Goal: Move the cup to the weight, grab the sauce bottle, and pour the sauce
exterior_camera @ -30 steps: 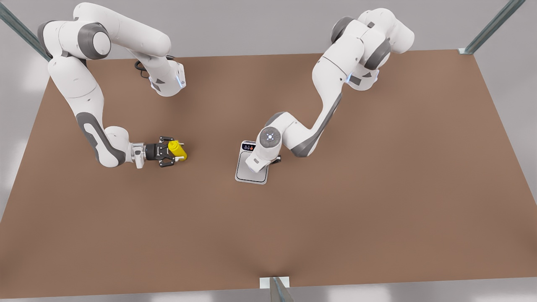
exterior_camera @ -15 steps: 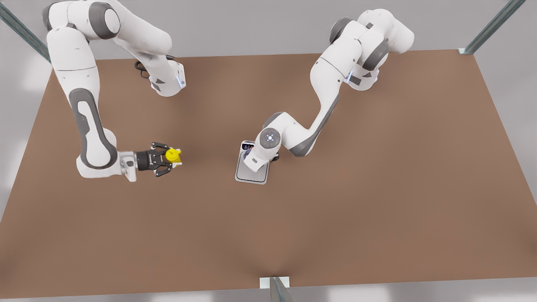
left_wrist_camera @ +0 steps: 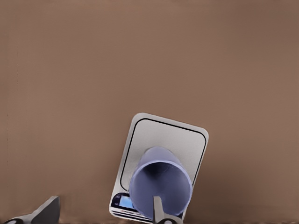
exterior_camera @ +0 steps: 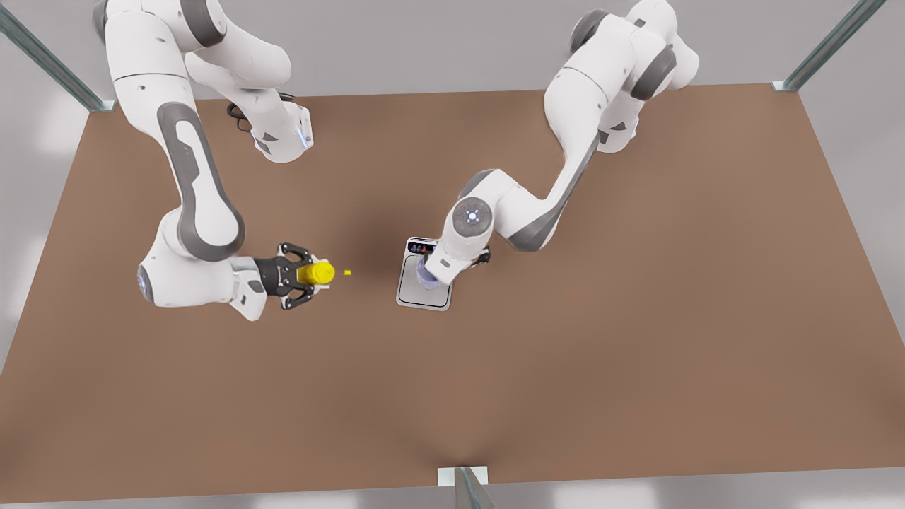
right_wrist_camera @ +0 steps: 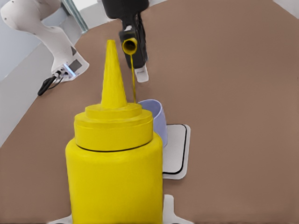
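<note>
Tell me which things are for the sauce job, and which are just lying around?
For the job:
- cup, standing on the weight
- sauce bottle, held by the right gripper
- sauce drop, off the bottle's tip
- left gripper, fingers open by the cup

Just there:
- table
- black cable by an arm's base
- metal posts

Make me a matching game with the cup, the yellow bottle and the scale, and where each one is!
Things:
1. cup
2. sauce bottle
3. kitchen scale

Places:
A. lying flat on the brown table
B. gripped by the right tool
C. standing on the scale's plate

Pairs: 1-C, 2-B, 3-A
</note>
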Action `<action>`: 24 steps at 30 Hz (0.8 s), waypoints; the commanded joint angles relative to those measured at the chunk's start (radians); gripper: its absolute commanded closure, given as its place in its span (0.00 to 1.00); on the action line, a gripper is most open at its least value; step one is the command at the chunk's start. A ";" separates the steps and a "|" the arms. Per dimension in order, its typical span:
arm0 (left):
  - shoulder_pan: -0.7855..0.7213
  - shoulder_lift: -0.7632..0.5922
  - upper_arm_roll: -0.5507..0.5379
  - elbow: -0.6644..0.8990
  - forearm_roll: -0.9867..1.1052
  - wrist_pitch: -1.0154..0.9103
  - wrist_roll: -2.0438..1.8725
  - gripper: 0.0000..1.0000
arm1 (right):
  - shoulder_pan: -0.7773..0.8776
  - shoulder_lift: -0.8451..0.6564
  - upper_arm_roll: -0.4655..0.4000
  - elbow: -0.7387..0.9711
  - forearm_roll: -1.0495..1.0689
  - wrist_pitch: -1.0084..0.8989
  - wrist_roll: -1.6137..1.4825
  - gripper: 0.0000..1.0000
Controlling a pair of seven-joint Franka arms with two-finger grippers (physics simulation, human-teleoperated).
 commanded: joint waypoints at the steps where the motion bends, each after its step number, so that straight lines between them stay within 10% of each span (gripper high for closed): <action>1: 0.043 -0.057 0.002 0.032 -0.056 -0.098 0.001 0.00 | 0.004 0.000 0.000 0.009 -0.015 0.000 0.026 0.55; 3: 0.363 -0.137 -0.001 0.269 -0.152 -0.468 0.011 0.00 | 0.074 0.014 0.000 0.114 -0.161 0.000 0.176 0.55; 6: 0.627 -0.140 0.000 0.290 0.078 -0.487 0.526 0.00 | 0.214 0.098 0.000 0.249 -0.374 0.025 0.412 0.55; 10: 0.583 -0.140 -0.003 0.253 0.207 -0.491 0.699 0.00 | 0.303 0.114 0.000 0.264 -0.475 0.074 0.494 0.55; 15: 0.601 -0.446 0.066 -0.235 0.132 -0.225 0.706 0.00 | 0.303 0.087 0.039 0.238 -0.479 0.052 0.485 0.54; 24: 0.608 -0.426 0.066 -0.249 0.128 -0.215 0.706 0.00 | 0.312 0.077 0.055 0.252 -0.480 0.062 0.528 0.53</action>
